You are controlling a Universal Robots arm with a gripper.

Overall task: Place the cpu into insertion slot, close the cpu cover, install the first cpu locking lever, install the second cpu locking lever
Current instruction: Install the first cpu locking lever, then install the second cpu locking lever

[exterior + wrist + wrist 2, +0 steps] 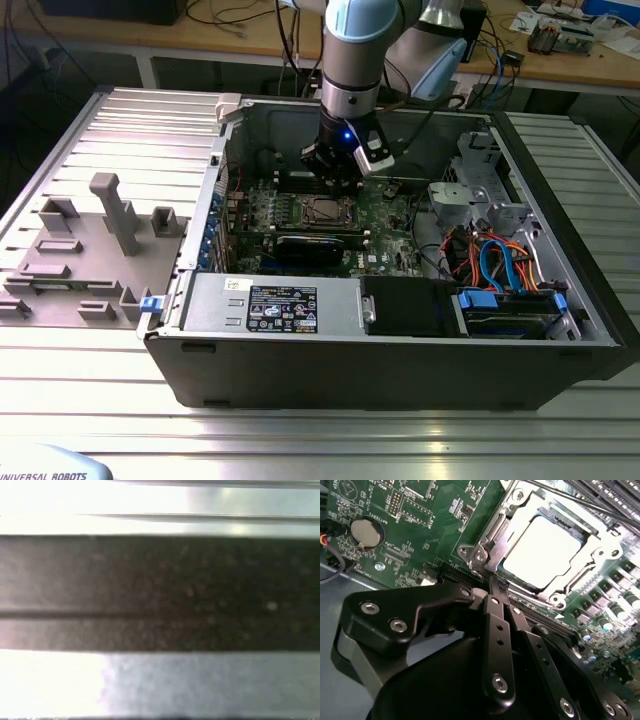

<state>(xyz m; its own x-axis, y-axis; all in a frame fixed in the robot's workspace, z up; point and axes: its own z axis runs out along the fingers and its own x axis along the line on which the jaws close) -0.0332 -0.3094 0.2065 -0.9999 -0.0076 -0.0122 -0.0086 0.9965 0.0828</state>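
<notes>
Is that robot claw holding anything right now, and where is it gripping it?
Nothing is held: the gripper is closed on itself beside the cpu cover.

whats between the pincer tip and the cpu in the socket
In the second wrist view, the pincer sits at the socket's edge. Between it and the cpu lies the silvery rim of the cpu cover, down around the chip, with its corner screws.

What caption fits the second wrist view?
Gripper shut beside the cover closed over the cpu.

silvery cpu point(542, 550) seated in insertion slot point(590, 532), cpu cover point(516, 512) closed
</notes>
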